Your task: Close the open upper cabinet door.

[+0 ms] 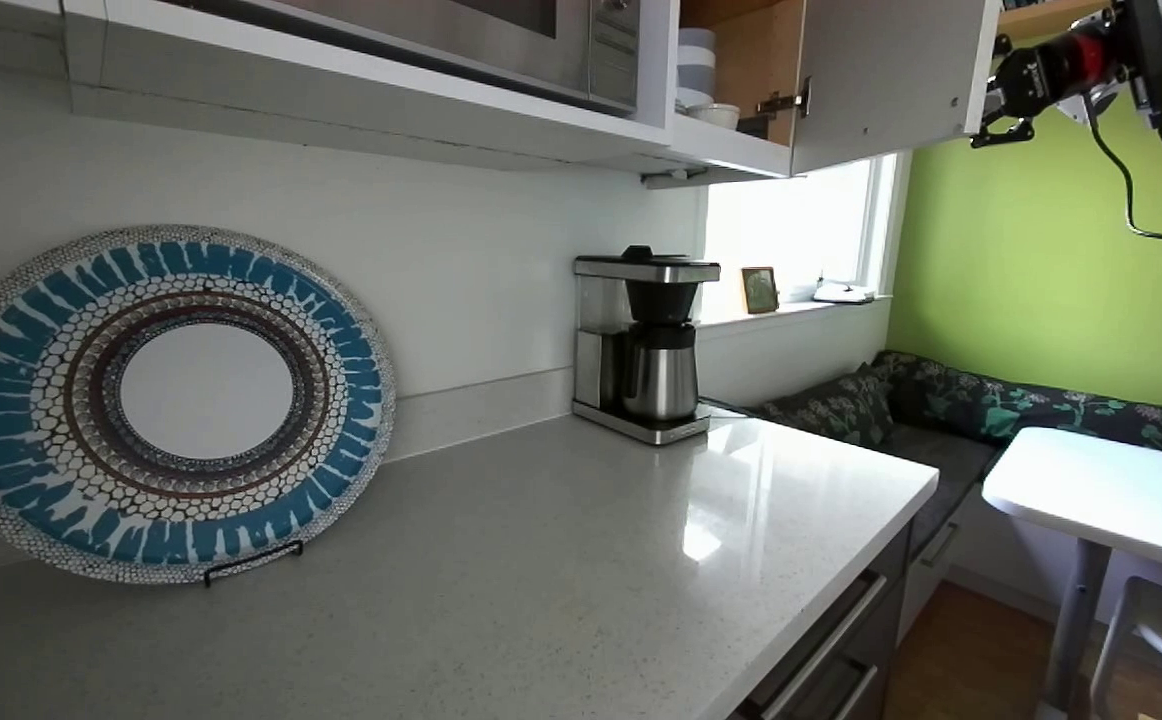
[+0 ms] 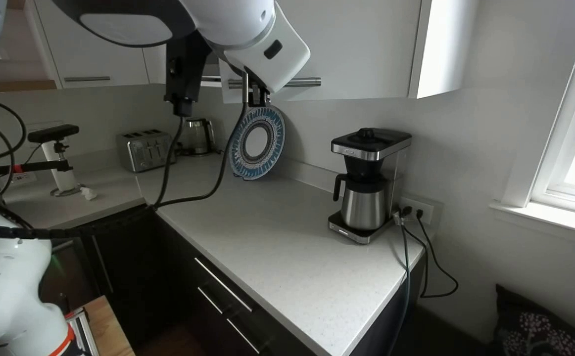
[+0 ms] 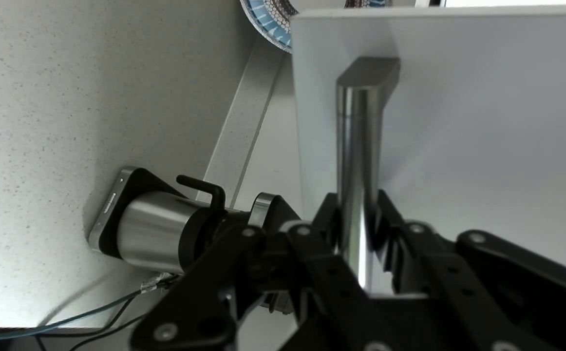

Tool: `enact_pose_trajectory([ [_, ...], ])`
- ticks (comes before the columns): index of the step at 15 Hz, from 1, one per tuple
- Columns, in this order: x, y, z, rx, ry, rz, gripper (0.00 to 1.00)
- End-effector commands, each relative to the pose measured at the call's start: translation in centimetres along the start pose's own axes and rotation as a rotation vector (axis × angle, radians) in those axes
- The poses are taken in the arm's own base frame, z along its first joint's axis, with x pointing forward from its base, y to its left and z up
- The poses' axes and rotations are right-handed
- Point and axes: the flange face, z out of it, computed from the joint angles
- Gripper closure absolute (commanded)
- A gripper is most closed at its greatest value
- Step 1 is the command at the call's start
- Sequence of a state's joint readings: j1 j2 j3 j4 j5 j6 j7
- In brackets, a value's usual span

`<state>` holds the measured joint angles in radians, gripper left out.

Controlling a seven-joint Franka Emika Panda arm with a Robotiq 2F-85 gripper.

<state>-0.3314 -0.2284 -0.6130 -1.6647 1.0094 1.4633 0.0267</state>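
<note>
Worktop (image 1: 541, 560): the pale slab lying below the action; all of the task takes place above its level. Robot arm (image 2: 248, 29): raised high in both exterior views, consistent with the reaching stage being complete. Upper cabinet (image 1: 769, 60): brown wood interior exposed at the opening, hence closure not achieved. Upper cabinet door (image 1: 886, 85): plain white panel, above worktop level, joined to the cabinet along one edge and standing well out from the front; its inner face is presented in an exterior view, its outer face in the wrist view. Patterned disc (image 1: 171, 390) and coffee machine (image 1: 659, 300): both set on the worktop below the door, apart from it, and judged unlikely to obstruct the swing. Gripper (image 3: 357, 217): jaws narrowed about the door's handle, one on each side, no plain gap visible (the deeper part of the hold is hidden, so its firmness is inferred only). Bar handle (image 3: 358, 146): metal, fixed near the door's lower edge, its end projecting past the jaws; the taking of the handle may be counted as done. White bowl (image 1: 713, 115): inside the cabinet near its front edge, apparently within the opening, though its clearance from the closing panel cannot be told. Hinge (image 1: 781, 103): spread open between door and cabinet wall; remaining, by this reading, are the swing inward, the seating of the panel against the frame, and the release of the handle
</note>
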Motion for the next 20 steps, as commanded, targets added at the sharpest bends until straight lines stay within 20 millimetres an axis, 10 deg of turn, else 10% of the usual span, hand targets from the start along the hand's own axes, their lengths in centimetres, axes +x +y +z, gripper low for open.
enact_pose_trajectory([
  [1, 0.1, 0.0, -0.1, 0.0, -0.001, 0.0, 0.79],
  [3, 0.1, 0.0, -0.1, 0.0, -0.001, 0.0, 0.79],
  [4, 0.0, -0.3, 0.5, 0.009, -0.009, -0.004, 0.95],
  [20, -1.0, -8.9, 16.1, 0.072, 0.074, -0.043, 0.95],
])
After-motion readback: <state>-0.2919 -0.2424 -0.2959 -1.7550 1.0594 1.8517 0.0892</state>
